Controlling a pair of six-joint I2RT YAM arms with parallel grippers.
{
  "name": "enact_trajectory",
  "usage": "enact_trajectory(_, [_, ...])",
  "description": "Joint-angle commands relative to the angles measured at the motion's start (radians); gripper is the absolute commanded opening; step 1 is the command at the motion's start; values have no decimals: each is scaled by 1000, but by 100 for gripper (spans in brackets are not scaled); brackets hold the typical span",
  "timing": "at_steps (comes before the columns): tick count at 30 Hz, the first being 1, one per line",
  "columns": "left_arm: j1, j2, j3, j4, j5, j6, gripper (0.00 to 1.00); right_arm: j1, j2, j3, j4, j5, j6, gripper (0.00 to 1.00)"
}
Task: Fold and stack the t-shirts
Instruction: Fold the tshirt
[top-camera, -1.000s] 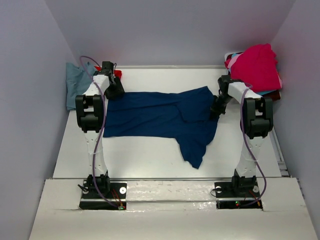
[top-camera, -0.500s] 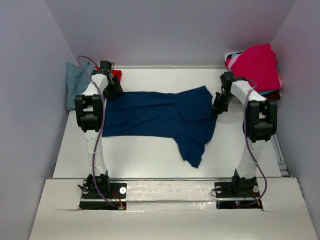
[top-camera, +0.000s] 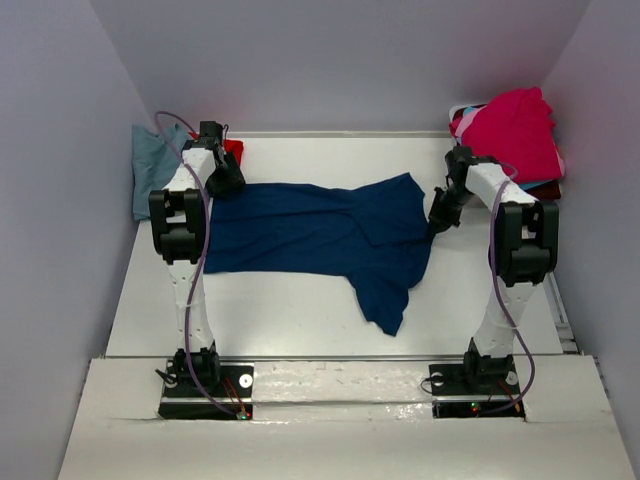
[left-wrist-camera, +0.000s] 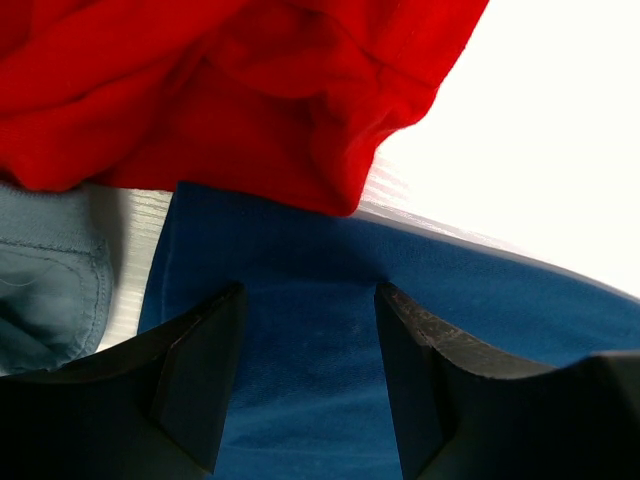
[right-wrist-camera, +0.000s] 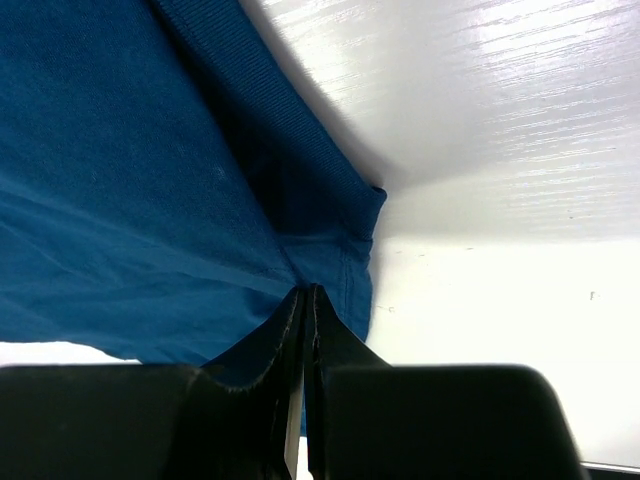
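The navy t-shirt lay wrinkled across mid-frame on the white surface, with one part trailing toward lower centre. The left gripper stood over its upper-left edge, jaws apart, beside the red t-shirt and the blue-grey t-shirt. The right gripper had its jaws together, apparently clamped on the right hem. A magenta t-shirt lay heaped at upper right.

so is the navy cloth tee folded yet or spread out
Spread out, not folded: the navy cloth t-shirt lies stretched wide across the white table, its right part rumpled, trailing toward the near edge.
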Motion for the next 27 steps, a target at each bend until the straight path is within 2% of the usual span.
enact_trajectory(1, [26, 49, 8, -36, -43, 10, 67, -61, -48, -10, -25, 38, 9, 7])
enact_trajectory(8, [26, 46, 8, -36, -8, 10, 67, -61, -31, -7, -25, 16, -5, 7])
enact_trajectory(11, [26, 43, 6, -36, -3, 9, 67, -61, -40, -15, 1, -46, -19, 33])
enact_trajectory(12, [26, 43, 5, -33, 0, 7, 67, -61, -49, -21, 11, -63, -23, 51])
enact_trajectory(14, [26, 41, -1, -30, 3, 6, 67, -61, -71, -15, 37, -97, -31, 61])
enact_trajectory(16, [26, 40, -6, -29, 6, 7, 67, -61, -69, 17, 45, -126, -34, 66])
enact_trajectory(22, [26, 33, -17, -24, 7, 6, 67, -61, -20, 100, 145, -182, 18, 66])
enact_trajectory(27, [17, 18, -32, -25, 6, 7, 67, -24, 121, 284, 162, -231, 49, 50])
